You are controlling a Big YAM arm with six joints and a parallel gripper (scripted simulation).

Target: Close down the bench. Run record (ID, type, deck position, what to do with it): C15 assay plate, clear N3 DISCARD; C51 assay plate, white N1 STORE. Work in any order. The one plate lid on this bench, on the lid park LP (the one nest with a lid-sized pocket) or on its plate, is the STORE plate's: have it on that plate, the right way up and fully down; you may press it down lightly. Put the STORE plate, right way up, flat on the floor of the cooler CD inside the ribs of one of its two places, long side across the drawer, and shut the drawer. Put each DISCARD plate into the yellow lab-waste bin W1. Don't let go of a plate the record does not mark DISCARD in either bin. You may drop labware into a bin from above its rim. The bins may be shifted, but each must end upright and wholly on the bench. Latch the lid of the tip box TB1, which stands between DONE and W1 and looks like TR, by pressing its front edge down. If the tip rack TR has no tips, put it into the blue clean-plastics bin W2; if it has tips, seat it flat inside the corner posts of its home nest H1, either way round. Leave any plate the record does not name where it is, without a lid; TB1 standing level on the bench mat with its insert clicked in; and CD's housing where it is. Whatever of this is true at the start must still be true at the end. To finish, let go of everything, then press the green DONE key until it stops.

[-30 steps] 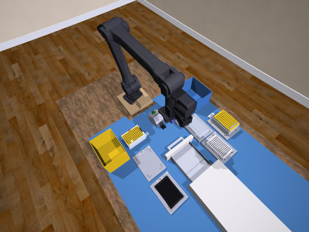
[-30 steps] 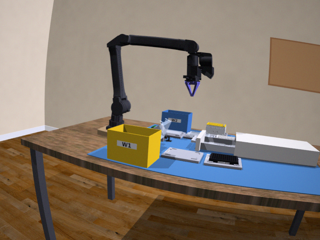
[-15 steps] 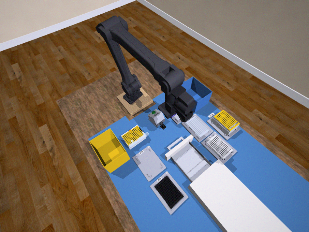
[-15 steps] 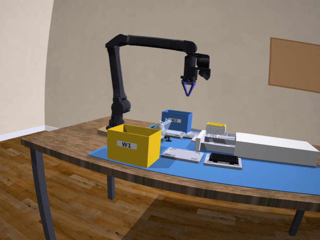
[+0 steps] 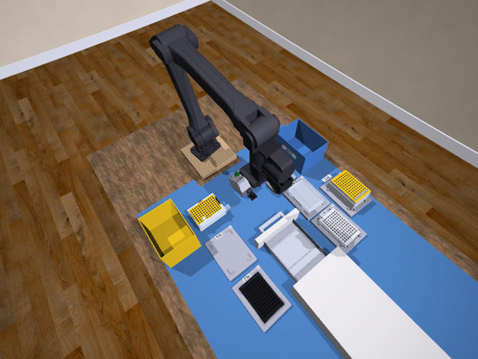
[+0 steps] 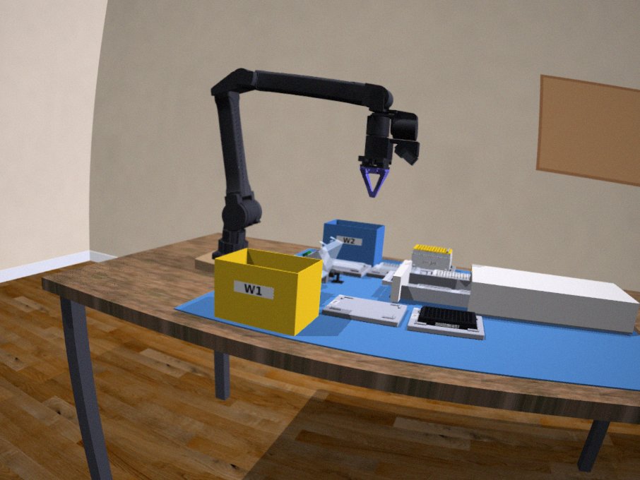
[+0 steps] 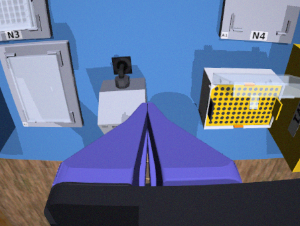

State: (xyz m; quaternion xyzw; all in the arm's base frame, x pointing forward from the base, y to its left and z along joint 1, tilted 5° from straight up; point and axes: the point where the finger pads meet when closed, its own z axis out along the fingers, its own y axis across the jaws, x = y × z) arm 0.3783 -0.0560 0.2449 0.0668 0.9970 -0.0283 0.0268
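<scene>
My gripper (image 6: 374, 190) (image 7: 147, 112) is shut and empty, high above the bench over the grey DONE key box (image 5: 239, 182) (image 7: 121, 105). The clear plate (image 5: 306, 195) sits on nest N3. The white plate (image 5: 340, 227) sits on nest N1 without a lid. The lid (image 7: 42, 82) lies in the lid park beside N3; the arm hides it in the top view. Tip box TB1 (image 5: 206, 210) (image 7: 240, 104) has its clear lid raised. The tip rack (image 5: 349, 187), with yellow tips, stands on its nest. The cooler drawer (image 5: 293, 247) is pulled open.
Yellow bin W1 (image 5: 168, 235) (image 6: 265, 289) stands at the mat's left corner, blue bin W2 (image 5: 303, 144) (image 6: 354, 241) at the back. Nest N4 (image 5: 230, 251) (image 7: 260, 0) is bare. A black plate (image 5: 261, 297) sits on N2. The white cooler housing (image 5: 366, 309) fills the front right.
</scene>
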